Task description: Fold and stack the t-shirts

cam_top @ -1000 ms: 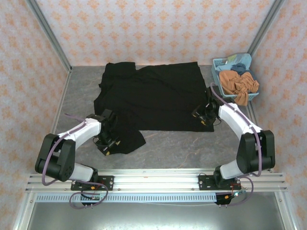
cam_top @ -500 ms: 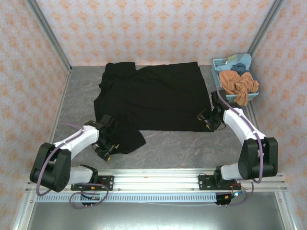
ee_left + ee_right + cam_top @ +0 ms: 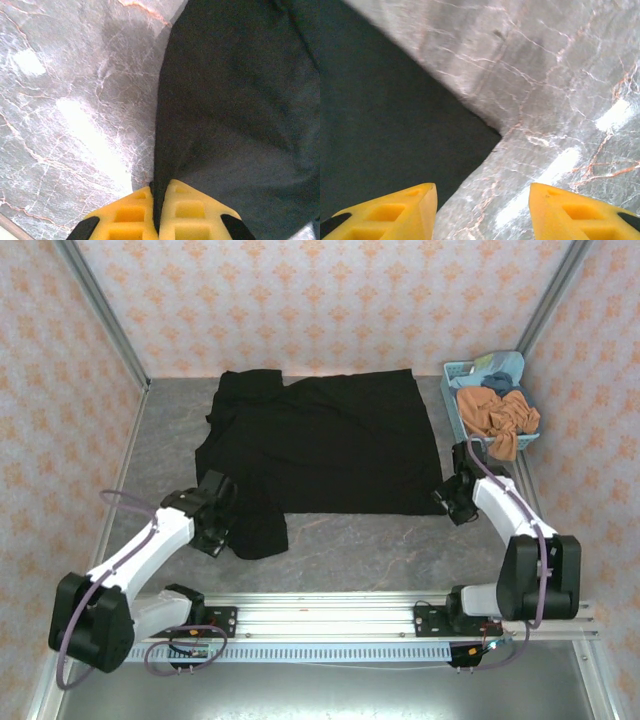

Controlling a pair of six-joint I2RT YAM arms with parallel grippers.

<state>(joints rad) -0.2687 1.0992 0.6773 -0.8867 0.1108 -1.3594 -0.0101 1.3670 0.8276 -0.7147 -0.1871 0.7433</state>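
A large black t-shirt (image 3: 320, 445) lies spread on the grey marble table, plain side up, no print showing. Its near-left sleeve hangs toward the front edge. My left gripper (image 3: 213, 530) is shut on that sleeve's edge; in the left wrist view the yellow fingers (image 3: 185, 212) pinch a thin fold of black t-shirt cloth (image 3: 235, 110). My right gripper (image 3: 452, 502) stands open just off the shirt's near-right corner (image 3: 492, 132), with bare table between its yellow fingers (image 3: 395, 210). More t-shirts, orange-brown (image 3: 500, 415) and bluish (image 3: 497, 382), sit in a basket.
A light-blue basket (image 3: 455, 375) stands at the far right against the wall. Patterned walls enclose the table on three sides. Bare marble (image 3: 350, 550) runs along the near side in front of the shirt, up to the metal rail (image 3: 320, 615).
My left gripper has closed on the sleeve's edge. My right gripper has slid right, off the shirt's corner onto bare table.
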